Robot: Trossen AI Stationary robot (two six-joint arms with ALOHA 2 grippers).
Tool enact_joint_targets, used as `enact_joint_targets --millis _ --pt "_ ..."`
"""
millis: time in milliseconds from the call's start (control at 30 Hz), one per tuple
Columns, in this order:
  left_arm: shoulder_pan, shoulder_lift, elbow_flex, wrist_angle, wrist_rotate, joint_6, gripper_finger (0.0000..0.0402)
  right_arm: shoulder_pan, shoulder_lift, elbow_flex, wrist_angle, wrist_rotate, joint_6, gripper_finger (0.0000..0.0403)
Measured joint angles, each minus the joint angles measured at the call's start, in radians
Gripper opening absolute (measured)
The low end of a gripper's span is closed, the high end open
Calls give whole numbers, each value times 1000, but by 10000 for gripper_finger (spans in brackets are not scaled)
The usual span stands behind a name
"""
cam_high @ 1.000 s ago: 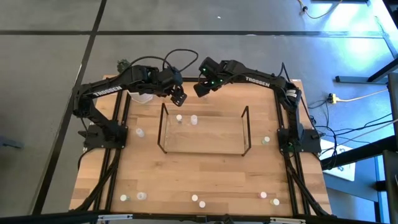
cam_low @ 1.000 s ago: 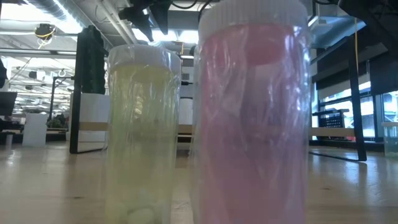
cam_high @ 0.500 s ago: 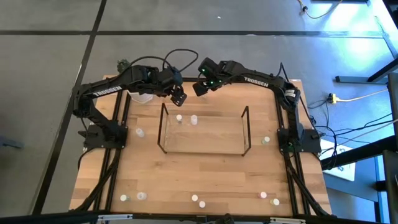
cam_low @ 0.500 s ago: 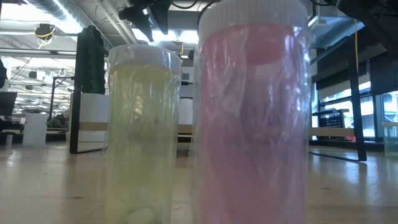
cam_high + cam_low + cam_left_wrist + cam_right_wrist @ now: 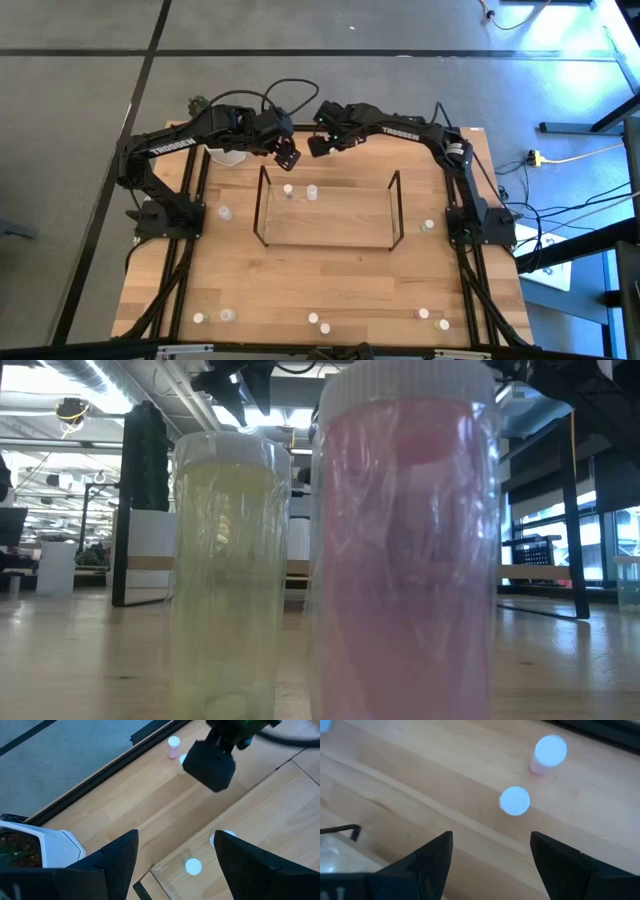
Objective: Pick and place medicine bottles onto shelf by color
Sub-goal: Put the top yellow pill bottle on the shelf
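Right gripper: jaws apart, empty, hovering over far tabletop strip behind shelf. White-capped bottle just ahead of jaw gap, upright, long axis vertical; pink bottle just beyond it. Judgement: right arm nearer, top-down descent suits. Left gripper: jaws apart, empty, near shelf's far corner, two bottles inside.

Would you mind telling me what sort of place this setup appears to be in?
Probably a robotics lab or workshop: a wooden table carries two mounted arms, cables trail across the bare grey floor, and the low view shows an open hall with exposed ceiling ducts.
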Motion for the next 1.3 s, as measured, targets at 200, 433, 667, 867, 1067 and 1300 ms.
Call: enact_joint_targets --millis 200,433,667,867,1067,1300 --pt "0 0 0 0 0 0 255 -1 37 -1 1 0 1 268" --pt "0 0 0 0 0 0 255 -4 63 -2 8 22 1 268" --pt "0 0 0 0 0 0 255 -4 89 -2 31 53 1 268" --pt "0 0 0 0 0 0 255 -4 93 -2 54 91 1 268" --pt "0 0 0 0 0 0 255 -11 93 -2 54 109 17 268" --pt "0 0 0 0 0 0 255 -18 104 -1 52 105 26 268"
